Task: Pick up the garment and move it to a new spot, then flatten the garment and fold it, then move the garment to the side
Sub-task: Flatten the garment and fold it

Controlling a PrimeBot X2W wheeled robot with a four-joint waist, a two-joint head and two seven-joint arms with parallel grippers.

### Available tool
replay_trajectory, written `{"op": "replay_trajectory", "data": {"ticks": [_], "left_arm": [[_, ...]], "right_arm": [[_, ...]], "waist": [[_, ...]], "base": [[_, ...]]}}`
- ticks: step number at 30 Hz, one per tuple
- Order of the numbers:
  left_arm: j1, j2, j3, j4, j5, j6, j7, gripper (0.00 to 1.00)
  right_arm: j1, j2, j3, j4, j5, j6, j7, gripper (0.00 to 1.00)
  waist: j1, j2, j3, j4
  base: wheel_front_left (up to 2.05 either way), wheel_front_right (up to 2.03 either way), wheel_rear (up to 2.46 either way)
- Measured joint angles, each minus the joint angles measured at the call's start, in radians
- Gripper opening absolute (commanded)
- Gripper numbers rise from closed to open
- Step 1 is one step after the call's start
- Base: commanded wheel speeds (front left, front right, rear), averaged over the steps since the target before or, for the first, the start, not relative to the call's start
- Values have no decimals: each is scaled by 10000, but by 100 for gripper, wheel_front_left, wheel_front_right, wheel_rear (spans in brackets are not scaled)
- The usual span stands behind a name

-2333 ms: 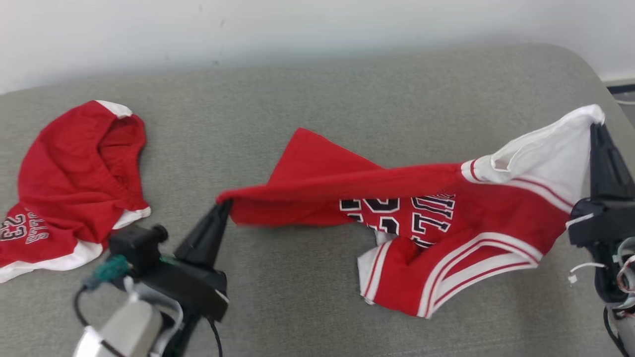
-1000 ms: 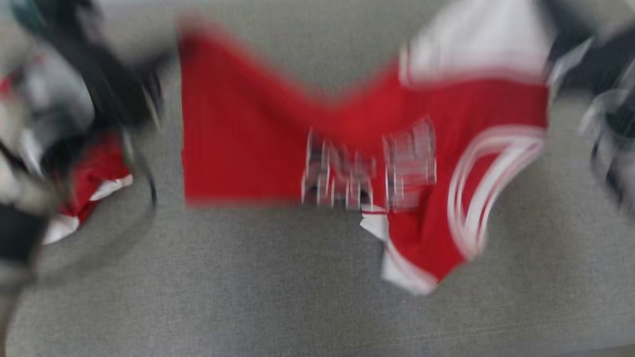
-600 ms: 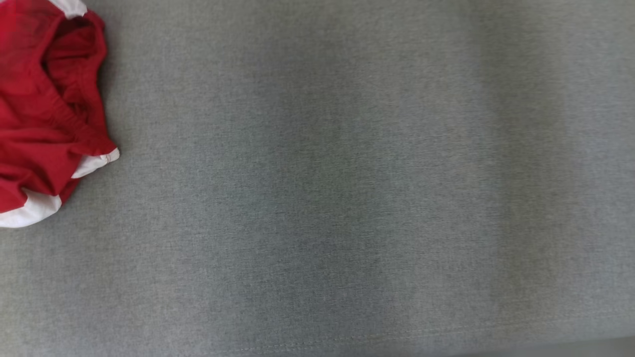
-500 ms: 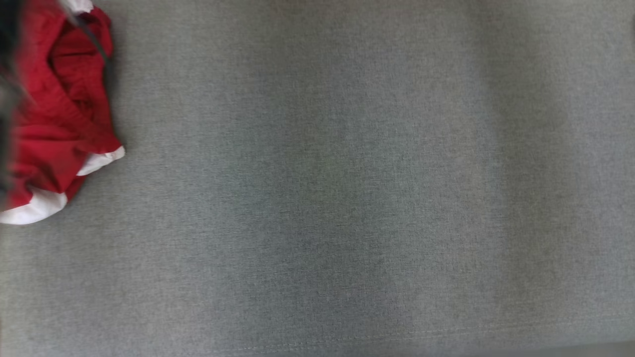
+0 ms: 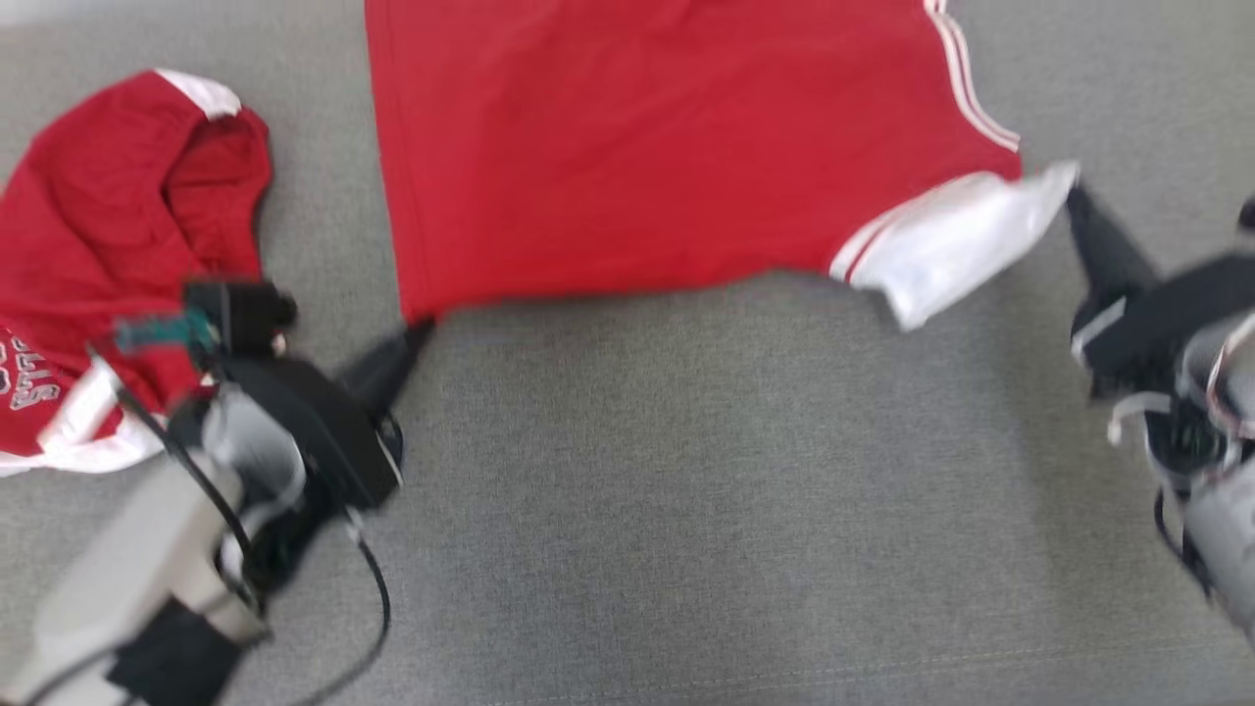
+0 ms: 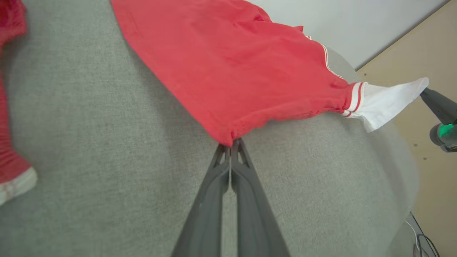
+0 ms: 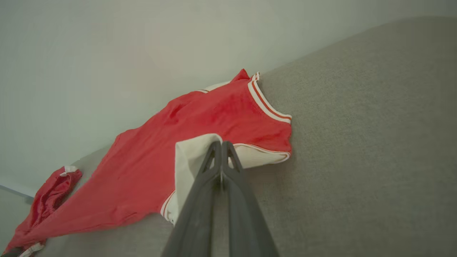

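Note:
The garment (image 5: 647, 147) is a red jersey with white, red-striped trim, spread across the far half of the grey cushion (image 5: 686, 510). Its near edge is stretched between both grippers. My left gripper (image 5: 420, 328) is shut on the red lower-left corner (image 6: 228, 137); the closed fingers (image 6: 230, 171) pinch the hem in the left wrist view. My right gripper (image 5: 1077, 196) is shut on the white sleeve tip (image 5: 961, 245). In the right wrist view the closed fingers (image 7: 221, 157) hold the white cloth (image 7: 189, 157) with the red body (image 7: 200, 128) beyond.
A second red garment (image 5: 108, 245) with white trim and printed letters lies crumpled at the left, beside my left arm (image 5: 196, 510). The near half of the cushion is bare grey fabric. A pale wall (image 7: 142, 43) rises behind; tan floor (image 6: 421, 53) lies past the cushion's right end.
The camera swung down and back up. The garment, earlier bunched and hanging with its printed side showing, now lies spread flat farther back, plain red side up, both grippers still holding its corners.

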Motion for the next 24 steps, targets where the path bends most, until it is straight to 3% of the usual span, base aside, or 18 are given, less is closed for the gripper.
{"op": "replay_trajectory", "data": {"ticks": [6,16,24], "left_arm": [[1240,69,-399,-213,58,0,-752,0],[3042,362,-1076,-913,729,0,-1921,0],[3917,424,-1129,-1273,1103,151,-2907,0]], "right_arm": [[1842,-694,612,-683,125,0,-2,0],[3566,-1609,1287,-1620,-245,0,-545,0],[5183,-1793,970,-2075,29,0,-1455,0]], "waist": [[-1,-1,-685,-76],[-1,-2,-1665,-187],[0,-2,-2151,-118]], "base": [[0,0,0],[0,0,0],[0,0,0]]}}
